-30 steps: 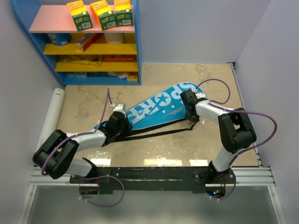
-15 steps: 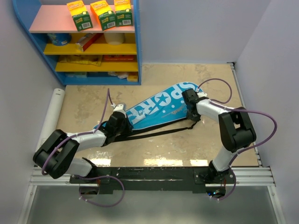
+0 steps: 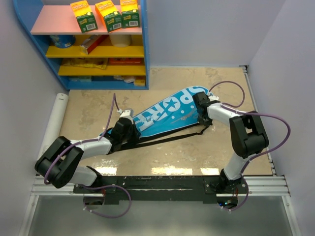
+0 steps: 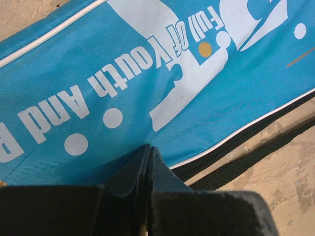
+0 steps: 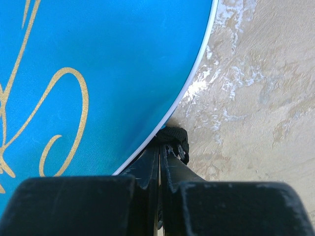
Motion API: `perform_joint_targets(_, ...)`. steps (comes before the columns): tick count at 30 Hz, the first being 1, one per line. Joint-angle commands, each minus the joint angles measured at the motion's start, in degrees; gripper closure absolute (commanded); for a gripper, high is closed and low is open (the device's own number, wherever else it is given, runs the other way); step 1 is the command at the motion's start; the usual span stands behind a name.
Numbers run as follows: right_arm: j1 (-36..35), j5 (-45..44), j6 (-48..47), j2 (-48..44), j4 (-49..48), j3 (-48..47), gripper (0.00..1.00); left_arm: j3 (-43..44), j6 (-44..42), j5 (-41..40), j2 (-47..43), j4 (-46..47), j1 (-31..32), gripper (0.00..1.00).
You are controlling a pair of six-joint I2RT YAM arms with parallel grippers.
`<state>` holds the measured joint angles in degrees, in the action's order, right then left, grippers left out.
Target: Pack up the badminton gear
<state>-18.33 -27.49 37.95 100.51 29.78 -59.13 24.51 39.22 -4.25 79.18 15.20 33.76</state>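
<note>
The long blue bag [image 3: 167, 112] lettered "SPORT" lies slantwise on the floor, its round end at the far right. Its black strap [image 3: 167, 140] trails along the near side. My left gripper [image 3: 127, 127] is shut, its tips pressed on the bag's face [image 4: 147, 73] near the narrow end. My right gripper [image 3: 201, 102] is shut on a small black zipper tab [image 5: 173, 138] at the white-piped edge of the bag's round end [image 5: 98, 73]. The rackets and shuttlecocks are out of view.
A blue shelf unit [image 3: 144, 49] with orange-green boxes [image 3: 109, 14] stands at the far left. A white tube [image 3: 56, 118] lies along the left wall. Walls close in on the left and right. The arms' base rail [image 3: 157, 184] runs along the near edge.
My right gripper has just closed on the tab at the bag's edge. The left gripper and the bag have stayed put.
</note>
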Motion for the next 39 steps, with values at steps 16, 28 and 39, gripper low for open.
perform_joint_targets(16, -1.2, 8.2, -5.9, -1.3, -3.9, 7.0, 1.00, -1.5, -1.5, 1.6, 1.1, -2.5, -0.2, 0.97)
perform_joint_targets(28, -15.6, 7.5, -1.8, 1.5, -1.1, 0.2, 1.00, -0.9, -1.5, 2.8, 4.0, -1.6, -0.2, 0.98)
perform_joint_targets(39, -30.8, 14.7, 3.1, 8.8, -4.3, -7.3, 1.00, -0.3, -1.5, 4.0, 6.5, -0.4, -0.2, 0.99)
